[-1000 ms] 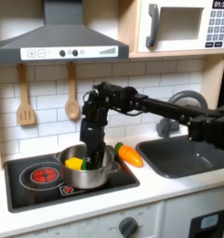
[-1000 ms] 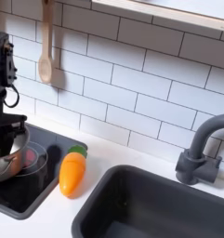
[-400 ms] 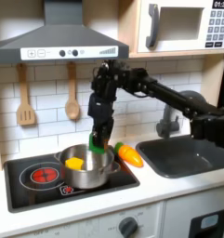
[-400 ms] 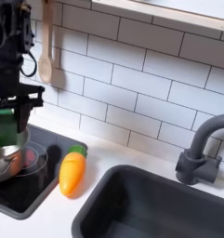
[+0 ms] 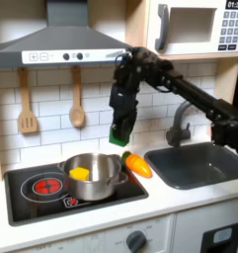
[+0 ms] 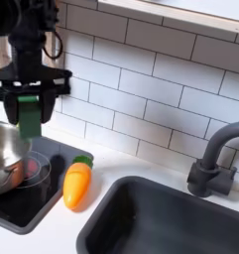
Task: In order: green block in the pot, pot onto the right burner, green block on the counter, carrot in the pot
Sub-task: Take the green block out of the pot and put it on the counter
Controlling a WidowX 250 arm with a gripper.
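Above cooktop, claw (image 6: 30, 114) clamps green block (image 6: 30, 117).

One pot (image 5: 93, 175) stands on the cooktop (image 5: 41, 194), with one yellow chunk (image 5: 80, 174) inside it. One carrot (image 6: 76, 183) lies beside the pot. One green block (image 5: 119, 135) hangs in the air, pinched by the single end effector (image 5: 119, 130) — one arm in all. Two red ring burners are printed on the cooktop — the one on the first exterior view's left (image 5: 43, 185) shows whole. Two wooden utensils hang on the tiles: one spatula (image 5: 27, 107), one spoon (image 5: 77, 100). One sink (image 5: 195, 163), one faucet (image 6: 213, 159), one microwave (image 5: 195, 26), one range hood (image 5: 65, 43).
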